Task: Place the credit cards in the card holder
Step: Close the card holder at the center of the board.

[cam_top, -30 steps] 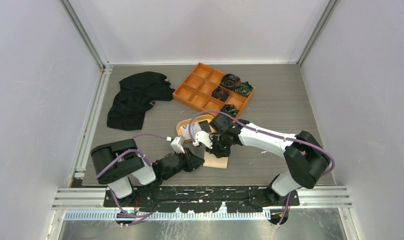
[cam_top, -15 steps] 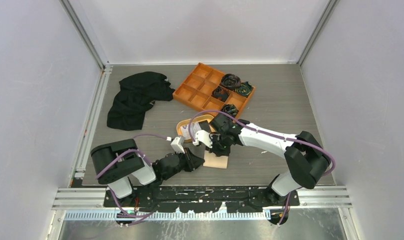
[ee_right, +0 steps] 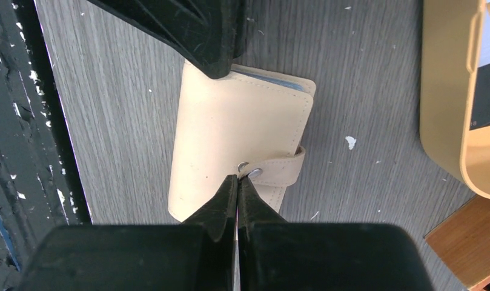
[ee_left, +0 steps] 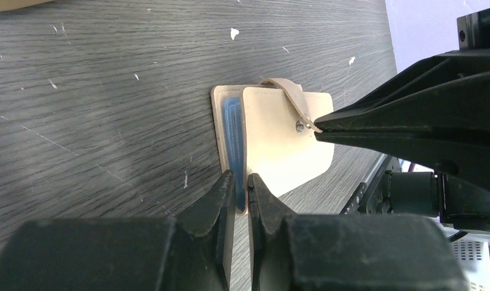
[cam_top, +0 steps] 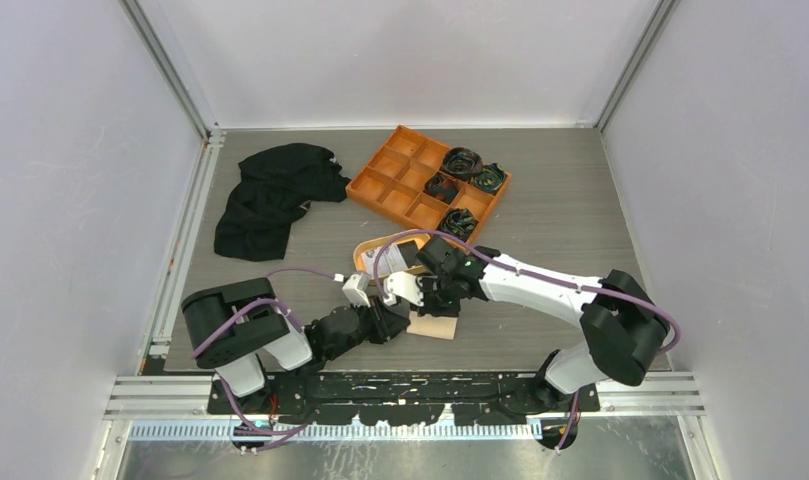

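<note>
On table, card holder lengthwise left-right

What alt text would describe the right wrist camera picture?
A beige card holder lies folded on a grey table, the right gripper shut with its tips at the snap tab. The left gripper meets its far edge; an orange dish sits nearby.

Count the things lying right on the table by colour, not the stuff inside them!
Orange: 2, tray and dish
Black: 1, cloth
Tan: 1, wallet
Total: 4
</note>
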Robot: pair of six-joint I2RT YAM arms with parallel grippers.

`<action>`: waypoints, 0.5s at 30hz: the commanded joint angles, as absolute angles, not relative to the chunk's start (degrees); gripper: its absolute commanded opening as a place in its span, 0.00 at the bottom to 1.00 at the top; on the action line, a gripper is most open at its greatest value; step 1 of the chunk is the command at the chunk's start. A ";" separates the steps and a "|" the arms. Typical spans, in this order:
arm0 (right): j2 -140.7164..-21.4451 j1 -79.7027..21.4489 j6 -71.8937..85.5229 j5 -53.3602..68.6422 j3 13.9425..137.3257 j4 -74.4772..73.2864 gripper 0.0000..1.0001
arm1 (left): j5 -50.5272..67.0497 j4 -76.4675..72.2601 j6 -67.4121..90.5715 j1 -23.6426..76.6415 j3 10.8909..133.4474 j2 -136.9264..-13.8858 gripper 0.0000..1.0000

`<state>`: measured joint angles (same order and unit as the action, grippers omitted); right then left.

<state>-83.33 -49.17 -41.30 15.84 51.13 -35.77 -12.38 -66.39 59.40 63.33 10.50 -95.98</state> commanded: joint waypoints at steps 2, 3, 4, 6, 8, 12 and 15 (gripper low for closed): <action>-83.91 -50.53 -43.37 13.45 51.20 -36.30 0.01 | -12.30 -67.09 58.57 63.46 11.43 -95.71 0.14; -84.09 -50.60 -43.52 13.12 51.16 -36.30 0.01 | -12.24 -67.10 58.51 63.51 11.43 -95.78 0.14; -84.34 -50.69 -43.65 12.77 51.08 -36.30 0.01 | -12.22 -67.10 58.50 63.50 11.43 -95.71 0.14; -84.91 -51.00 -43.93 11.92 51.06 -36.46 0.01 | -12.13 -67.18 58.55 63.54 11.36 -95.58 0.13; -85.11 -51.32 -44.11 11.11 51.06 -36.47 0.01 | -12.21 -67.18 58.49 63.54 11.26 -95.47 0.13; -84.61 -51.33 -44.40 10.19 50.92 -36.57 0.01 | -12.26 -67.22 58.49 63.46 11.14 -95.22 0.13; -84.64 -51.46 -44.56 10.62 50.89 -36.74 0.01 | -12.13 -67.21 58.53 63.51 11.29 -95.40 0.13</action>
<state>-85.19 -50.96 -43.07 11.20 50.98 -36.01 -12.38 -66.39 59.40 63.33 10.59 -95.98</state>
